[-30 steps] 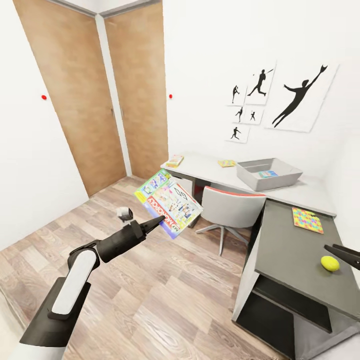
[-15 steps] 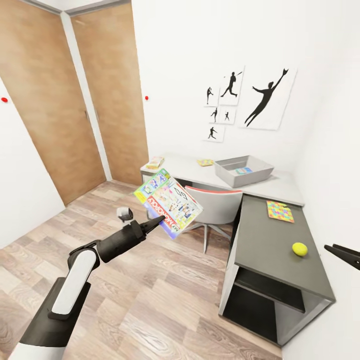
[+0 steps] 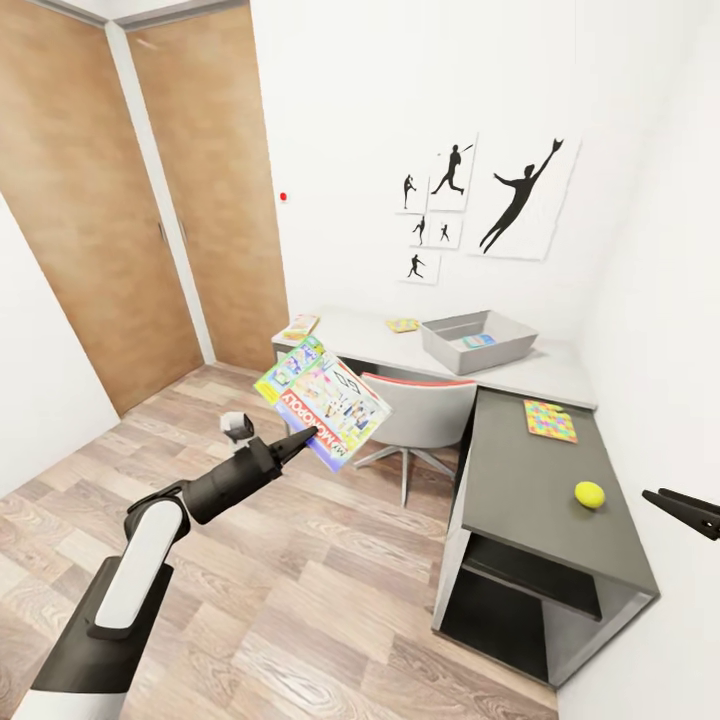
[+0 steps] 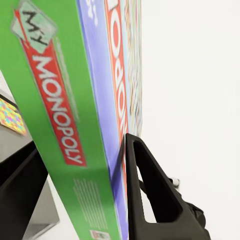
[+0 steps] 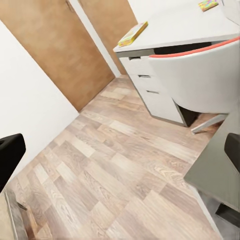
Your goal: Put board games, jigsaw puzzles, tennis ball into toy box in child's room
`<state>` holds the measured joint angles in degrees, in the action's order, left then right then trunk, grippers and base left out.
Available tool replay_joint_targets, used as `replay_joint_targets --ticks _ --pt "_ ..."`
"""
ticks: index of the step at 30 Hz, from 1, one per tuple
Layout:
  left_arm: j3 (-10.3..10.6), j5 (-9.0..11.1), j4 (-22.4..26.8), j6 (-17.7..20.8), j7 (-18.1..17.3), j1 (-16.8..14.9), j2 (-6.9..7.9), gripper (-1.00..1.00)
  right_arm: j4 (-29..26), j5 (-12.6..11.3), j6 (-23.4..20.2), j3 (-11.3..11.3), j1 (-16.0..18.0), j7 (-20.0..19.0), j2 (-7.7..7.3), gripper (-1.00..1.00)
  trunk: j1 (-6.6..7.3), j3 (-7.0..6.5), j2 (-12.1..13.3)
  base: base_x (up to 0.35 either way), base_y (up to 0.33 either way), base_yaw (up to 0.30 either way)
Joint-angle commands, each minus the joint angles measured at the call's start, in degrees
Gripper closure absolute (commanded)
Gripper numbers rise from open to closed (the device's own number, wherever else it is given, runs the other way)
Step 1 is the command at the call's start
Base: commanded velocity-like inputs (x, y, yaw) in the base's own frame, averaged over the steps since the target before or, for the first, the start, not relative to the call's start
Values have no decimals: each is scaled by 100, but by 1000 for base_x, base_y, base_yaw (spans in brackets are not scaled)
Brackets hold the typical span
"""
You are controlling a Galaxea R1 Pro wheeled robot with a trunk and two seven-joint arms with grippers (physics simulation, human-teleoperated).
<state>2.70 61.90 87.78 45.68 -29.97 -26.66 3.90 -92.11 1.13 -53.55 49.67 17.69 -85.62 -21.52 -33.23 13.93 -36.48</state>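
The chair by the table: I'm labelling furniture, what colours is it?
Grey chair with a red top edge; clearest in the head view.

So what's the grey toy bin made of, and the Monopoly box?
The toy box looks like matte grey plastic: smooth sloping walls, a rounded rim, no shine. The Monopoly box, held in the left gripper, looks like printed cardboard: flat panels, sharp edges, colourful printing. These are renders, so it's a guess.

The robot's white-and-black left arm reaches forward and up from the lower left of the head view, elbow bent. Its black left tool [image 3: 303, 436] is clamped on the edge of a tilted, colourful flat Monopoly board game box [image 3: 322, 402]. The black right tool [image 3: 680, 508] juts in at the right edge, fingers apart.
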Motion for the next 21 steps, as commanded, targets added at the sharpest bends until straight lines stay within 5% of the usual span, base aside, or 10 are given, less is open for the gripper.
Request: replay_joint_targets --ticks 1,21 --pt "-15 30 2 27 0 3 2 100 -3 20 2 130 9 -30 -3 -100 -3 8 -7 99 0 -14" --pt "-84 32 -2 21 -9 31 2 100 -26 21 2 132 6 -36 -2 -100 -3 8 -7 272 0 -3"
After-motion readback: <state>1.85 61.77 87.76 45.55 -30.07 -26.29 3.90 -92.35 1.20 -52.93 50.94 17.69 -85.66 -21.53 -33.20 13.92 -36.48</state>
